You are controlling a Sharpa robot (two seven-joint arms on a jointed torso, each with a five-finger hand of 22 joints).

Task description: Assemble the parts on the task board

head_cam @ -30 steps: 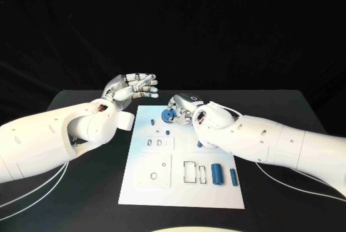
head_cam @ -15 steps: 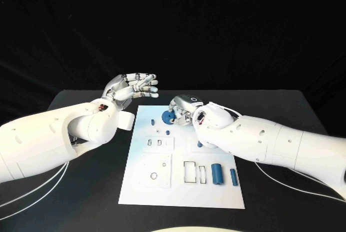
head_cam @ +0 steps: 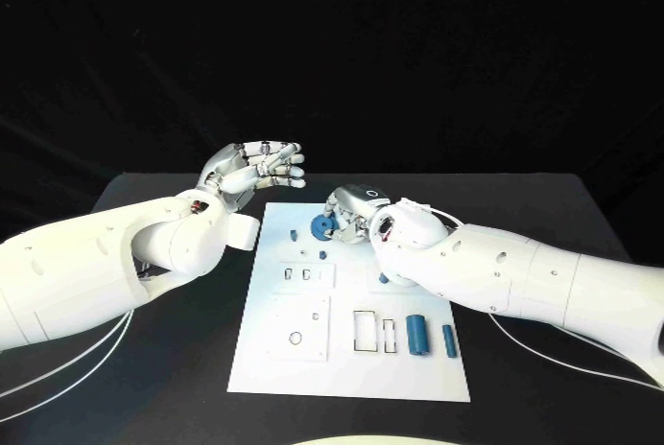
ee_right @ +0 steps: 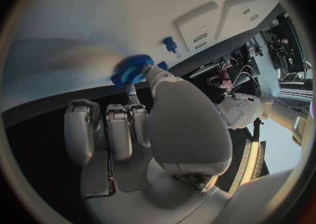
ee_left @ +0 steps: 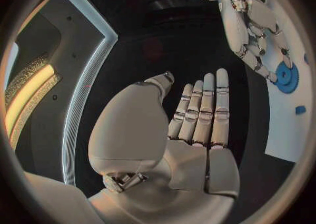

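Looking down at the white board point(head_cam: 353, 368) on the black counter point(head_cam: 554, 205), we think the job is only partly done. A blue gear point(head_cam: 322, 226) sits near the far end of the board, and our right hand point(head_cam: 357, 209) is right at it. Close by are two little blue pegs point(head_cam: 295, 234), and one of them seems to stand up in the board. Nearer to us, a fat blue roller point(head_cam: 415, 333) and a thin blue bar point(head_cam: 448, 339) lie loose on the board beside an empty slot point(head_cam: 364, 331). More holes on the near left part of the board look empty too. So we guess several pieces must go in before we finish.

Our right hand reaches over the far end of the board with its fingers point(ee_right: 135, 97) bent down at the gear. From the right wrist, a fingertip touches the gear's edge, but we cannot tell if the hand really holds it or just pushes on it.

Our left hand point(head_cam: 256, 167) is up in the air, off the far left corner of the board. From the left wrist, its fingers point(ee_left: 204, 108) are straight and side by side, with the thumb out. It holds nothing.
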